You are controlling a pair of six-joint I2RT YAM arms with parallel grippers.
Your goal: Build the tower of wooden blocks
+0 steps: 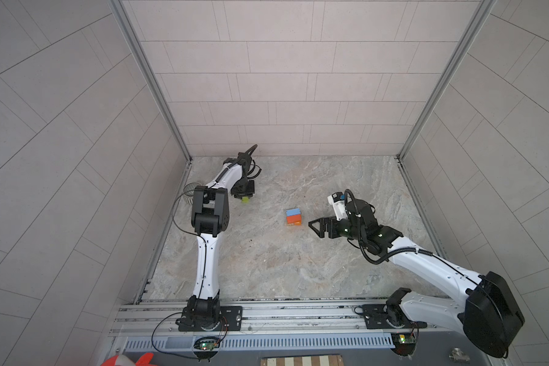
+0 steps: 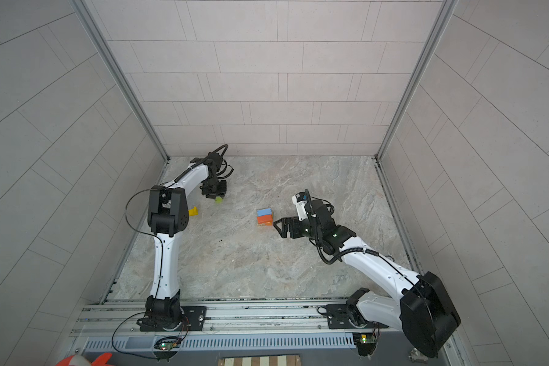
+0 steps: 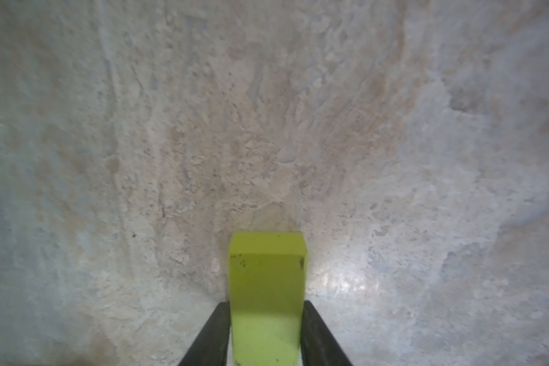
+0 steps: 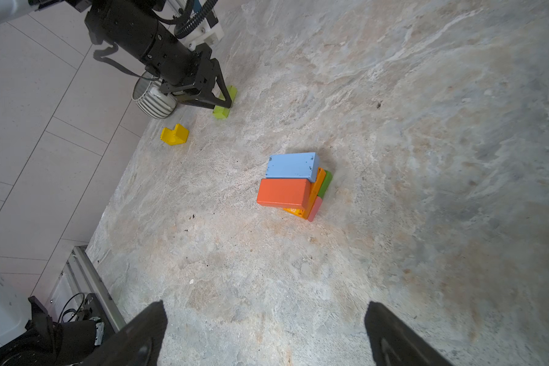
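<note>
- metal rail (image 1: 282,312) runs along the front edge.
- floor (image 1: 267,269) is flat and looks like stone, grey with tan swirls and a few dark specks.
- pale tile walls (image 1: 282,79) stand on three sides.
- tower (image 1: 293,217) sits near the middle of the floor. a blue block (image 4: 290,164) and an orange-red block (image 4: 282,191) are on top, with orange, green and pink showing under them.
- right gripper (image 4: 265,304) is just beside the tower, not touching it. its jaws are wide apart with nothing in them.
- left gripper (image 3: 266,302) is near the back left corner. its jaws press both sides of a lime block (image 3: 267,269) down at the floor.
- yellow arch (image 4: 174,135) lies on the floor near a ribbed mug (image 4: 154,98), well apart from the tower.
</note>
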